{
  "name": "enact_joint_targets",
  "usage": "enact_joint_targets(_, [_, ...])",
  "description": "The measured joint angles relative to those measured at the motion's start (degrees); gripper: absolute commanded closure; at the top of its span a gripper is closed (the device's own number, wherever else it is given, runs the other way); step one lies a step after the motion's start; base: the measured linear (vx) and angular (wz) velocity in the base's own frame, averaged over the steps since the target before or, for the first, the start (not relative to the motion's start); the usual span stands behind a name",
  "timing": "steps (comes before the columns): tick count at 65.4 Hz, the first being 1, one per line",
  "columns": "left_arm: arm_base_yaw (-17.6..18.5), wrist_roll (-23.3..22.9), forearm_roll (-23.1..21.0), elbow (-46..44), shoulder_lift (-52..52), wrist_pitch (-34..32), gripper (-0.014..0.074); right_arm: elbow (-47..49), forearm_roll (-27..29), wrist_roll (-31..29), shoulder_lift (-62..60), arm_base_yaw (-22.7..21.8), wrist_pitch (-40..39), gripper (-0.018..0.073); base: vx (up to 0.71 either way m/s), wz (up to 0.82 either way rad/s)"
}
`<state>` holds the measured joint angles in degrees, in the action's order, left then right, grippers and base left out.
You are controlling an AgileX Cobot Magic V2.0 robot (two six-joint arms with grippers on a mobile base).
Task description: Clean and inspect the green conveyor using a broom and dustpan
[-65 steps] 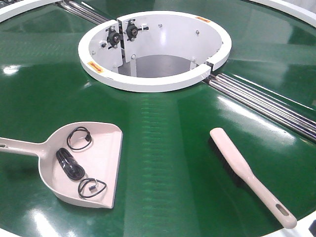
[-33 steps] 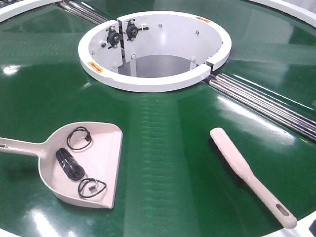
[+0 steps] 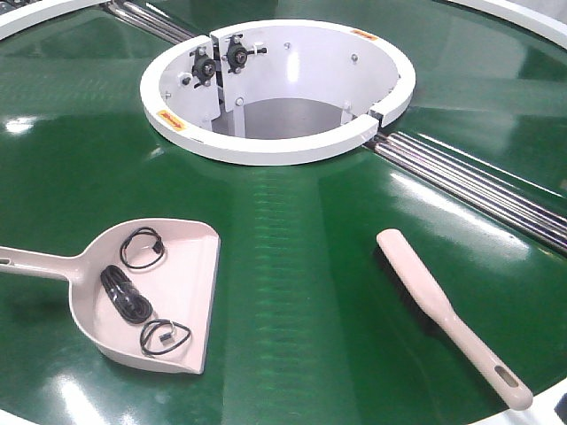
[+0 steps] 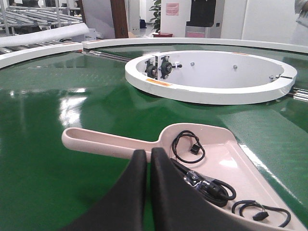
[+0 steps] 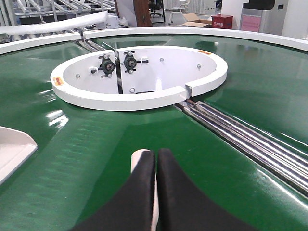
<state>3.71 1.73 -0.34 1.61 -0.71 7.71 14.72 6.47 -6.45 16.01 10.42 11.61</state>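
The dustpan (image 3: 151,297) lies flat on the green conveyor (image 3: 292,266) at about 8 o'clock from the white central opening (image 3: 276,88), handle pointing to 9 o'clock — black cable coils (image 3: 133,297) lie inside it. The broom (image 3: 447,314) lies at about 5 o'clock, well apart from the dustpan, handle end nearest. Left gripper (image 4: 148,161) is held level, short of the dustpan, jaws clenched on nothing. Right gripper (image 5: 156,161) is held level on the near side of the broom — jaws pressed together, empty.

Black cables (image 3: 133,297) lie coiled; red box (image 5: 222,21) behind.
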Motion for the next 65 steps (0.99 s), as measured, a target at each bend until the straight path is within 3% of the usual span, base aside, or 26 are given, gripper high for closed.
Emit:
enact_joint_targets(34, [0.0,0.0,0.34,0.0,0.0,0.0,0.0603,-0.69,-0.35,0.0,-0.5,0.0,-0.19,0.0568,0.0,0.0])
enact_joint_targets(50, [0.0,0.0,0.34,0.0,0.0,0.0,0.0603,-5.98,-6.47,4.97,-5.59,-6.45,-0.31,0.0568,0.0,0.0])
enact_joint_targets(65, [0.0,0.0,0.34,0.0,0.0,0.0,0.0603,-13.36,-9.05,8.0,-15.46,-7.0,-1.48,0.0568,0.0,0.0])
